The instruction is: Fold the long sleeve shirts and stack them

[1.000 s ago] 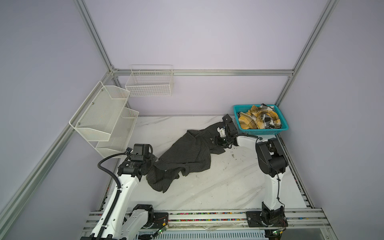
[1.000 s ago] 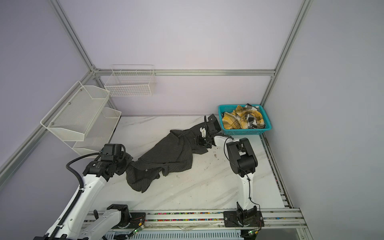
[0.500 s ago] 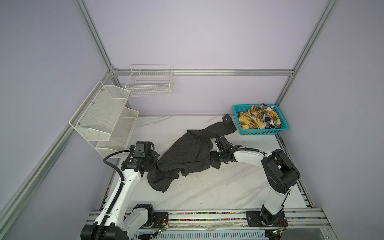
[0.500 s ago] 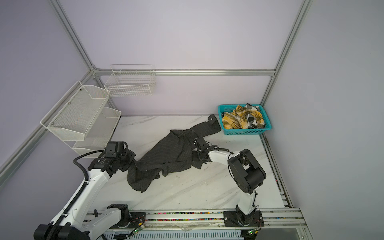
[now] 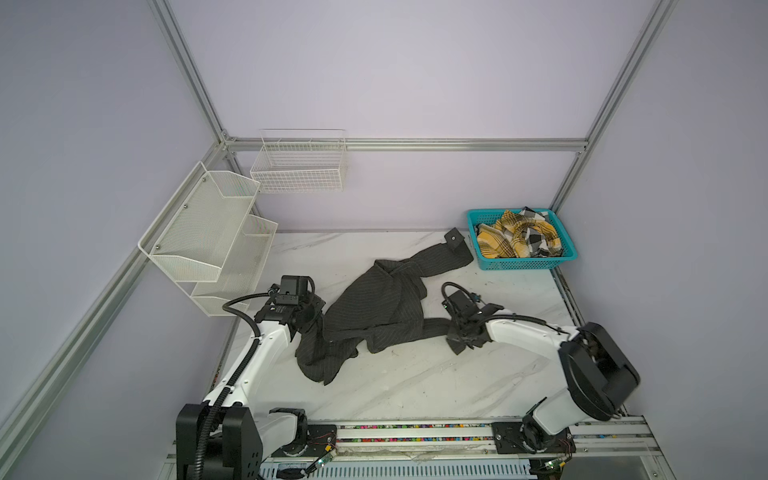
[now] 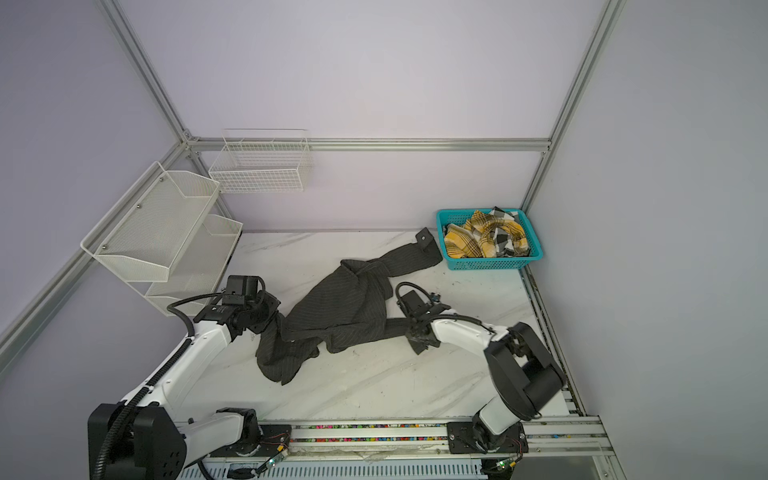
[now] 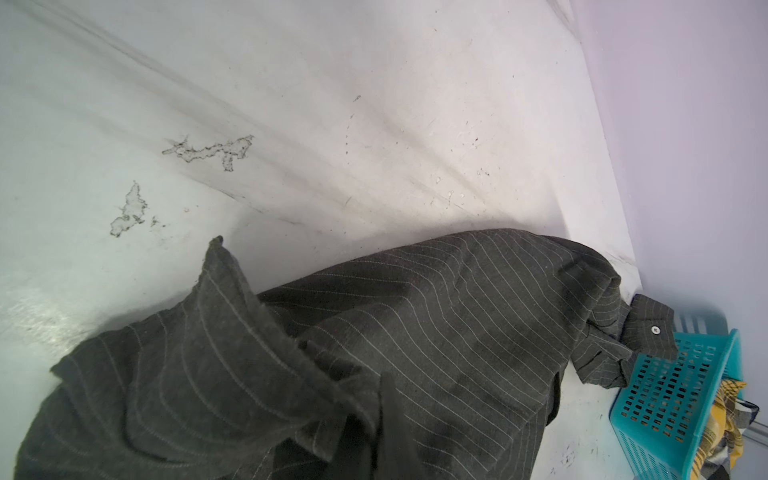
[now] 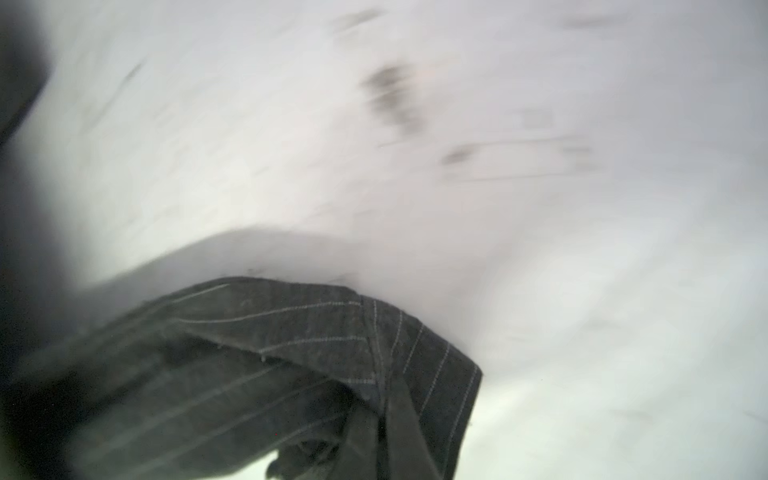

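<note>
**Two jaws shut on one charcoal shirt (image 5: 374, 309)**

I have the shirt lying crumpled across the middle of the marble table (image 5: 415, 386) in both top views. One sleeve runs toward the upper right, and its buttoned cuff (image 5: 454, 240) lies just beside the teal basket (image 5: 525, 262).

The left gripper (image 5: 311, 328) sits at the shirt's left edge, centre-left of the frame. Its jaws are closed, and the cloth rises in a bunched fold to meet them. My left wrist camera shows that fold lifted off the table at lower centre, with the dark fingertips pinching it at the bottom edge.

The right gripper (image 5: 457, 334) sits right of centre, at the end of the other sleeve, which lies stretched along the table. Its jaws are pressed together on the sleeve, and a dark corner of cloth pokes out below them. My right wrist picture is blurred. I can make out only a striped, stitched fold at its lower middle.

The plaid shirt (image 5: 519, 241), yellow, black and white, lies heaped inside the basket at the upper right, well apart from both grippers.
</note>
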Controlling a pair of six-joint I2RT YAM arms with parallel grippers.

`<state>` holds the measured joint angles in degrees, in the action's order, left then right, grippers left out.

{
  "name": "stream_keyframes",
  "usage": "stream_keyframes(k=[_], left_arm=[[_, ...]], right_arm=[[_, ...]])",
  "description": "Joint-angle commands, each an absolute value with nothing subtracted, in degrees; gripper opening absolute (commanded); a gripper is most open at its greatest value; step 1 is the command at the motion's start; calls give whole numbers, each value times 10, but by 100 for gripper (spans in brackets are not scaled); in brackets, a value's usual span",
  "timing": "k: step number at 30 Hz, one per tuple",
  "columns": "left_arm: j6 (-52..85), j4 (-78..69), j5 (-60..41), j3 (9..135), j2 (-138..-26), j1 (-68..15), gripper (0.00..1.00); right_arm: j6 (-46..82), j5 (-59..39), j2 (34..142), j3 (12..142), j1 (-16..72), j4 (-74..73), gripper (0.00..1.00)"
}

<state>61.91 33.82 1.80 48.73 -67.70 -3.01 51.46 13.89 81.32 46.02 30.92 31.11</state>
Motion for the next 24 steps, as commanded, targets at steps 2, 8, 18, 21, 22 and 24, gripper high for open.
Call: stream_keyframes(k=[2, 8, 18, 21, 22, 24], left_arm=[[612, 320, 16, 479, -671, -23, 0], [598, 339, 15, 484, -667, -19, 0], [588, 372, 21, 476, -629, -18, 0], [587, 373, 12, 473, -622, -18, 0], [585, 376, 8, 472, -621, -18, 0], [582, 379, 1, 471, -618, -18, 0]], right_arm=[[616, 208, 646, 452, 234, 449, 0], [570, 208, 667, 516, 249, 466, 38], [372, 94, 741, 619, 276, 248, 56], [314, -67, 864, 641, 277, 162, 49], [291, -100, 906, 659, 277, 156, 48], [263, -157, 962, 673, 276, 118, 46]])
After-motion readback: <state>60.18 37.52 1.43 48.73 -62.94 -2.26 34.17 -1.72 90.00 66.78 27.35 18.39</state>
